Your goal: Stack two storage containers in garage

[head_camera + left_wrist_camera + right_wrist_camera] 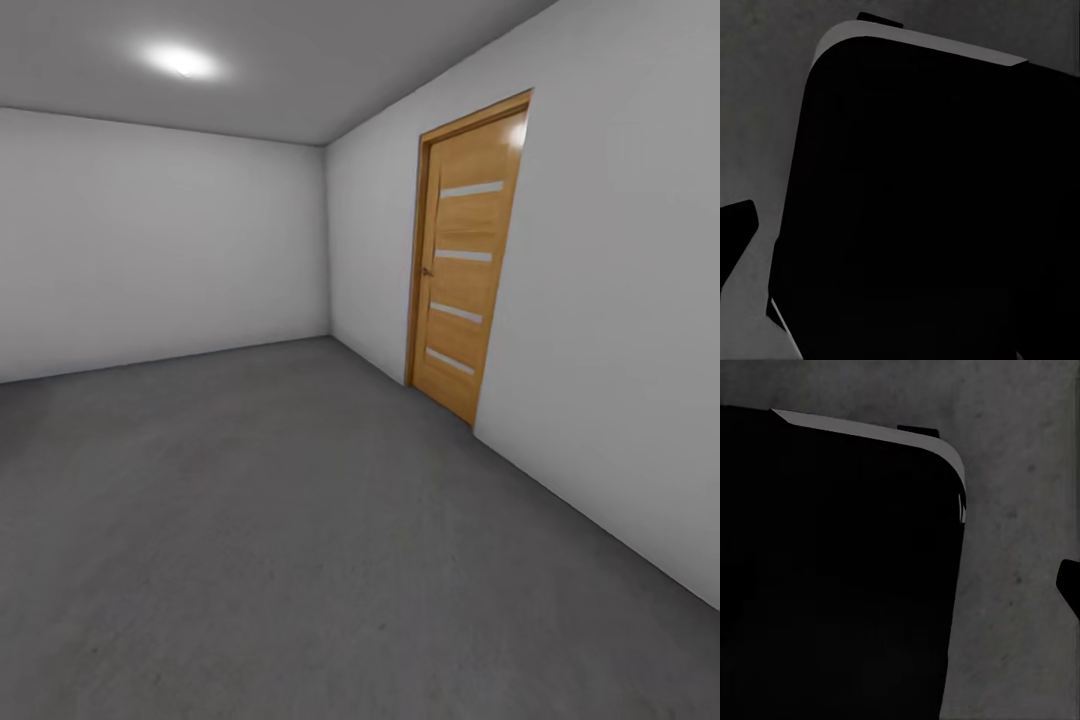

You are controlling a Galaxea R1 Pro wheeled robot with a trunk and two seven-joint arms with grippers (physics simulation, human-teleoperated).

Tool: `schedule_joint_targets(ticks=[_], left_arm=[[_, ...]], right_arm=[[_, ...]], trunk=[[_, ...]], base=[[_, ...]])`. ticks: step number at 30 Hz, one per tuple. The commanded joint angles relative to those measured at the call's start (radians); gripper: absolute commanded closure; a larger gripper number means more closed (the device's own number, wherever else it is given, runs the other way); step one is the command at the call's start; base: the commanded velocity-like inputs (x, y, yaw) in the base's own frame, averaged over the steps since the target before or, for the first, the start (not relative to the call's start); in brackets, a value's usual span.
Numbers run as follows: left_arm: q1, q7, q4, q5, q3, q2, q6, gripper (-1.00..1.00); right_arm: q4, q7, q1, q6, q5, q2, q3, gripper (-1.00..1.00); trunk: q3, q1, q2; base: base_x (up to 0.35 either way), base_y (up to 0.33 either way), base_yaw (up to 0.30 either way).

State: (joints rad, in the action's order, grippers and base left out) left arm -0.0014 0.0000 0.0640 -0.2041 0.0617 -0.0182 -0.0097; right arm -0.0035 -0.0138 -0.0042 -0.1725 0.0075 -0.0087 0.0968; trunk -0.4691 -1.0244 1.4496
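Two white walls meet in a far corner ahead of me, and the dark grey concrete floor [300, 540] runs out bare to them, so I judge that I am standing in the garage. On the wall to my right there is a wooden door [465, 265] with four pale horizontal slats and a small handle on its near-left edge; it stands closed in its frame. A ceiling light [180, 60] glows overhead.

My head is raised toward the room rather than down at my arms, which I take as the posture for driving and looking for a spot, not for handling anything.

Both wrist cameras point down at the same rough concrete. In the left wrist view a large black body with a rounded, pale-edged corner [930, 210] covers most of the picture, and the right wrist view has its mirror twin [832, 570]. I take these to be parts of my own base or trunk, with the arms hanging tucked beside it for travel. A dark sliver shows at the edge of each wrist picture, perhaps a fingertip, but too little to read, so I cannot tell whether either of my grippers is apart or together, or whether either grips anything.

As for the storage containers, I cannot place them from here relative to either gripper. Nothing red-orange sits on the stretch of floor before me.
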Motion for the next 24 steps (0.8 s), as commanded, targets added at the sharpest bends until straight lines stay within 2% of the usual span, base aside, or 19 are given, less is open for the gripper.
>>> schedule_joint_targets(ticks=[1, 24], left_arm=[[0.0, 0.0, 0.0, -0.002, 0.006, 0.0, -0.001, -1.0], [0.0, 0.0, 0.0, -0.002, 0.006, 0.0, -0.001, -1.0]], right_arm=[[0.0, -0.001, 0.0, -0.002, 0.001, 0.0, 0.007, -1.0], [0.0, -0.002, 0.0, -0.004, 0.0, -0.001, 0.007, -1.0]], trunk=[[-0.001, -0.001, 0.0], [-0.001, -0.001, 0.0]], base=[[0.322, 0.0, 0.0], [0.322, 0.0, 0.0]])
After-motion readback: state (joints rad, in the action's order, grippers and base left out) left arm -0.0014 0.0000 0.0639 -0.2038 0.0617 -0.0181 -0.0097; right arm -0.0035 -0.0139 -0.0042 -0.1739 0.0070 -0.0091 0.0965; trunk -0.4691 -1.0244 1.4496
